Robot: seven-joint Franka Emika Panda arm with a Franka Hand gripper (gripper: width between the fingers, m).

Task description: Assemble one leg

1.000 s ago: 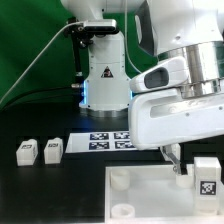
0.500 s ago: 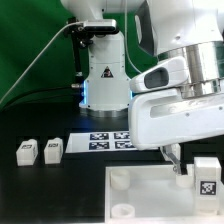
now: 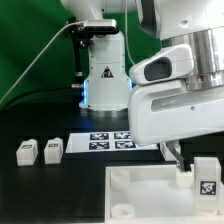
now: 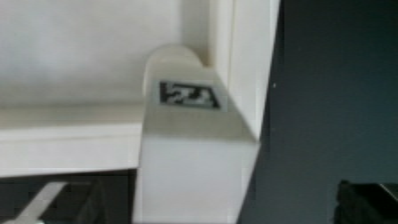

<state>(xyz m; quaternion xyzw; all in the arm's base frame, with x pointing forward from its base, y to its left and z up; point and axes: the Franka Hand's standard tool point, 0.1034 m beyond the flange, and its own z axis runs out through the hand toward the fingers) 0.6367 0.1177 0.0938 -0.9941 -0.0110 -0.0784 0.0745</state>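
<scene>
My gripper [image 3: 175, 157] hangs over the far right corner of the white panel [image 3: 150, 192]. In the wrist view a white leg [image 4: 196, 150] with a square tag stands between my fingers, against the panel's rim [image 4: 89, 60]. The dark fingers [image 4: 45, 203] show at both sides with a gap to the leg, so the gripper [image 4: 205, 208] is open and straddles it. In the exterior view a small white block [image 3: 183, 173] sits under the fingers. A tagged leg [image 3: 207, 177] stands beside it at the exterior view's right. Two more legs [image 3: 26, 152] [image 3: 52, 149] lie at the left.
The marker board [image 3: 110, 140] lies behind the panel. Round sockets [image 3: 118, 181] [image 3: 122, 210] rise at the panel's left corners. The robot base [image 3: 105, 75] stands at the back, with a green backdrop and a cable at the left.
The arm's wrist housing has shifted slightly upward and turned a little. The fingers stay at the panel's far right corner. The legs and panel have not moved.
</scene>
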